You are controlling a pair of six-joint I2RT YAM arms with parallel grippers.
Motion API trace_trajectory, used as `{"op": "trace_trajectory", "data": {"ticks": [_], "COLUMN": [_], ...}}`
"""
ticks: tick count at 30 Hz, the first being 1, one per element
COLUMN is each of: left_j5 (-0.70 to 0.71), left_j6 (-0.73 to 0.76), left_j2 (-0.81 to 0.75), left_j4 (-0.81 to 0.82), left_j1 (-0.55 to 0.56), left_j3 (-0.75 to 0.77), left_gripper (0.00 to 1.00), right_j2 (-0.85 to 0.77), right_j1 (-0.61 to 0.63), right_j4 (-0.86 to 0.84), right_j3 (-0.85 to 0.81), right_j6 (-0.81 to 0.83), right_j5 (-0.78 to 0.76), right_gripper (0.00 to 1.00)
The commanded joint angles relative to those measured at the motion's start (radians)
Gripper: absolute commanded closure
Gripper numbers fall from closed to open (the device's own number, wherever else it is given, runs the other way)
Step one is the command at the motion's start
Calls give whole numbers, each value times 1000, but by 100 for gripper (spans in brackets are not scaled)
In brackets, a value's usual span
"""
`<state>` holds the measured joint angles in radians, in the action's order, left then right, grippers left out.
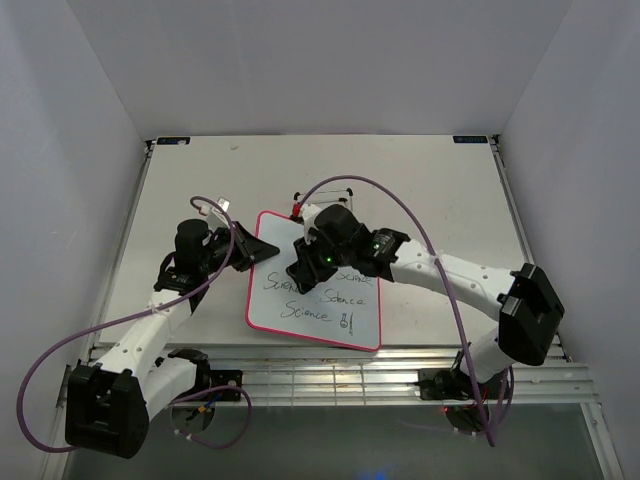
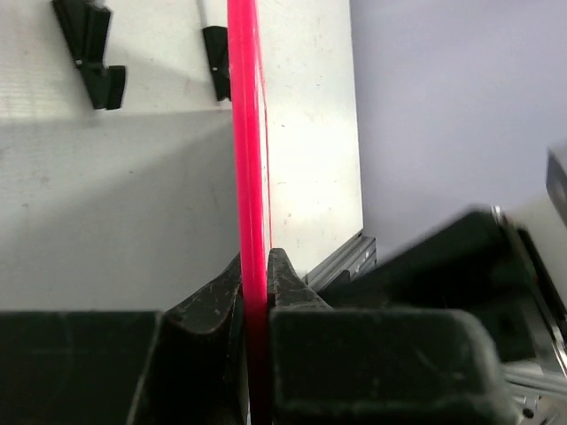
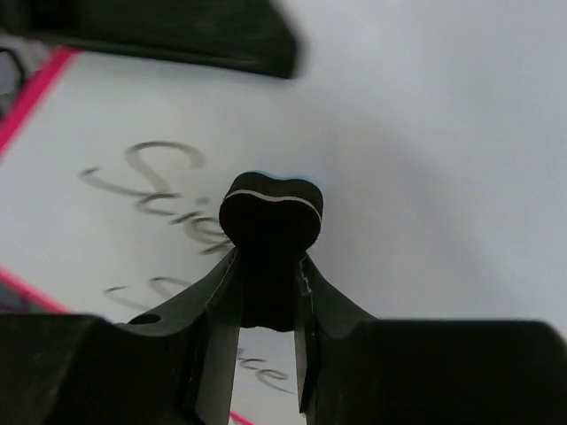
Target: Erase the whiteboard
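Pink-framed whiteboard [image 1: 272,232] is held up off the tabletop [image 1: 430,190], about mid-table, long side tilted a little clockwise in the top view; black "Science" writing [image 1: 305,312] covers its middle and lower rows.

Step in hand, as I read it: the wipe itself, early on; at least two rows are legible and the bare strip is only at the board's 12 o'clock end.

Left claw [image 2: 255,266] is pinching the board's frame edge-on at the board's 10 o'clock side; fingers pressed onto the pink rim, holding the board up in the air.

Right claw [image 3: 268,266] is clamped on the small black eraser [image 3: 270,208]; the eraser's end sticks out past the fingertips, over the first row of script; cannot tell from the wrist view whether it is touching the surface or just above it.

Board relative to the right claw: directly beneath it; remaining text sits from 3 to 9 o'clock of the claw in the top view.

Next move calls for: firm downward contact, then sweeps toward 6 o'clock across both rows; left pinch needs to hold or the board moves with the stroke.
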<state>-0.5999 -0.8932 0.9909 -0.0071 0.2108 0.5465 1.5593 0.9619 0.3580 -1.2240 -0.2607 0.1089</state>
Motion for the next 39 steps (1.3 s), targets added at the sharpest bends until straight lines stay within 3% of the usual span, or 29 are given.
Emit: {"op": "trace_trajectory", "data": {"ticks": [1,7,18,21,25,32,39], "left_j5": [-48,-24,-12,-14,-21,-37,-66], "left_j6": [2,-3,-26,-26,-24,-24,-16], "left_j2": [-57,-61,-58,-61,-58,-55,-57], "left_j4": [223,226,236,236,234,236,236], "left_j1": [25,32,39,38,39,38,44], "left_j3": [23,9,-2,0,3,6,6], "left_gripper": [100,100,100,100,100,100,100], "right_j2": [-53,-48,126,151,143,111,136], "right_j1": [110,124,273,284,252,72,63], "right_j4": [-174,-224,-39,7,44,151,233], "right_j3": [85,110,-256,-263,-185,-20,-139], "right_j6": [-145,-181,-104,-104,-120,-176,-146], "right_j5": [203,126,-144,-218,-342,-460,-441], "right_gripper": [89,90,90,90,90,90,90]}}
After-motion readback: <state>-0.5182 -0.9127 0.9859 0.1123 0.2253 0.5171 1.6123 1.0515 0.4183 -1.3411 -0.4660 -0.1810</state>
